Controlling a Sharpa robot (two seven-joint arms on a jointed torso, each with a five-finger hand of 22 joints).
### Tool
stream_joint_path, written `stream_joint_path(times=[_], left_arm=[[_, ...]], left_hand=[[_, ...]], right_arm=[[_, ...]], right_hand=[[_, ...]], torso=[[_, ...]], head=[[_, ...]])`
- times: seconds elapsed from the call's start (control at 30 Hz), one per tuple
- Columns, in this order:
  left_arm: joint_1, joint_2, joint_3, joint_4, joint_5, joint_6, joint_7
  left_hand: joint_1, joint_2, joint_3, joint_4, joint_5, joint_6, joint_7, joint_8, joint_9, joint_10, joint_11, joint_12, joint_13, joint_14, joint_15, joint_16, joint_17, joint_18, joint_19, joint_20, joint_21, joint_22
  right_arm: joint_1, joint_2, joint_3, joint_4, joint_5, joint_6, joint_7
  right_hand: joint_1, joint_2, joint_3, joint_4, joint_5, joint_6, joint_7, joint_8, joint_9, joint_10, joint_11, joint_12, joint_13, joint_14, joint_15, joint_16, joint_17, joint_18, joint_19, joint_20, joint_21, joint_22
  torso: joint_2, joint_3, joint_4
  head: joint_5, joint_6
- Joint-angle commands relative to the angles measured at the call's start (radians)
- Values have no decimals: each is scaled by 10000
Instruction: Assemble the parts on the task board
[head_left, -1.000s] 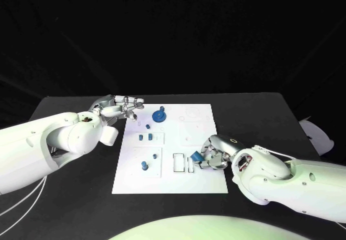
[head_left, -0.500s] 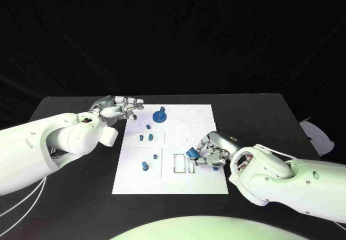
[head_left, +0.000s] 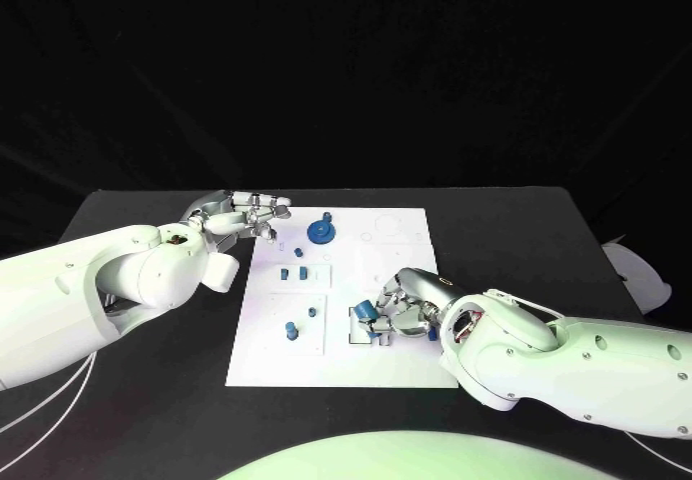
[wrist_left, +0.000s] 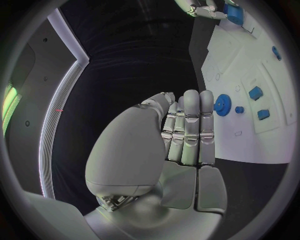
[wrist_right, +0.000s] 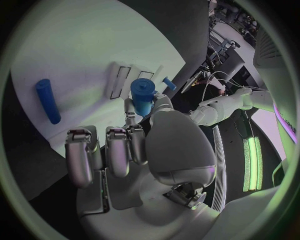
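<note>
Right robot hand (wrist_right: 140, 150) pinches a blue part (wrist_right: 142, 96) (its cylinder shape clear at the wrist); left robot hand (wrist_left: 181, 135) fingers pressed together

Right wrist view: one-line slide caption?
Right hand holds a blue part above the white task board, near its rectangular slots.

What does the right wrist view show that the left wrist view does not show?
Right wrist view alone: a blue cylinder lying loose on the task board, and two rectangular slots seen up close. Left wrist view alone: the blue gear and two small blue blocks. Both: the white task board and the right robot hand holding a blue part.
</note>
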Motion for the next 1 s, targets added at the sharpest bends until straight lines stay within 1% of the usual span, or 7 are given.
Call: stream_joint_path(times=[0.03,0.3,0.47,0.53,0.7,0.9,1.0], left_arm=[[4,20,6,35,-6,153,41],[4,15,6,35,-6,163,30],[4,17,6,35,-6,170,23],[4,16,6,34,-6,170,21],[4,6,6,28,-6,168,12],[4,0,6,29,-6,173,6],[5,-6,6,31,-6,175,4]], left_hand=[[-41,62,-32,-23,2,-35,16,44,-10,-48,11,33,16,-43,30,-28,-16,172,-40,22,-34,-11],[-41,62,-32,-23,2,-35,16,44,-10,-48,11,33,16,-43,30,-28,-16,172,-40,22,-34,-11],[-41,62,-32,-23,2,-35,16,44,-10,-48,11,33,16,-43,30,-28,-16,172,-40,22,-34,-11],[-41,62,-32,-23,2,-35,16,44,-10,-48,11,33,16,-43,30,-28,-16,172,-40,22,-34,-11],[-41,62,-32,-23,2,-35,16,44,-10,-48,11,33,16,-43,30,-28,-16,172,-40,22,-34,-11],[-41,62,-32,-23,2,-35,16,44,-10,-48,11,33,16,-43,30,-28,-16,172,-40,22,-34,-11],[-41,62,-32,-23,2,-35,16,44,-10,-48,11,33,16,-43,30,-28,-16,172,-40,22,-34,-11]], right_arm=[[-30,84,-11,-79,432,489,144],[-60,197,-21,-261,525,509,25],[-62,256,-21,-327,511,427,-9],[-62,281,-21,-347,475,355,-4],[-62,322,-20,-365,376,253,-7],[-62,333,-20,-366,213,165,-25],[-62,330,-20,-341,125,162,-13]], right_hand=[[-118,33,-57,1,-40,575,-501,47,273,260,-78,94,1266,895,-103,52,1940,-87,948,-89,55,2568],[-312,112,-132,7,-132,622,-544,146,362,349,-120,196,1407,899,-143,60,1957,-97,965,-131,96,2580],[-578,198,-242,3,-432,606,-558,220,445,378,-134,217,1456,898,-160,59,1956,-96,963,-157,92,2578],[-806,277,-331,-3,-876,601,-562,266,495,389,-137,221,1476,899,-162,61,1960,-97,966,-164,99,2580],[-1580,303,-615,25,-2531,567,-567,395,638,404,-131,215,1513,899,-168,59,1960,-96,962,-170,94,2578],[-2451,32,-572,41,-3865,473,-544,509,783,387,-122,158,1505,892,-152,43,1931,-90,950,-162,68,2570],[-2910,-180,-374,49,-4201,426,-537,554,843,382,-111,134,1506,891,-146,40,1926,-88,945,-153,59,2567]], torso=[[2,7,1],[0,6,5],[4,6,20],[2,2,20],[9,0,28],[6,-5,35],[7,-5,35]], head=[[31,-34],[51,-41],[28,-27],[20,-32],[7,-13],[10,-15],[12,-12]])
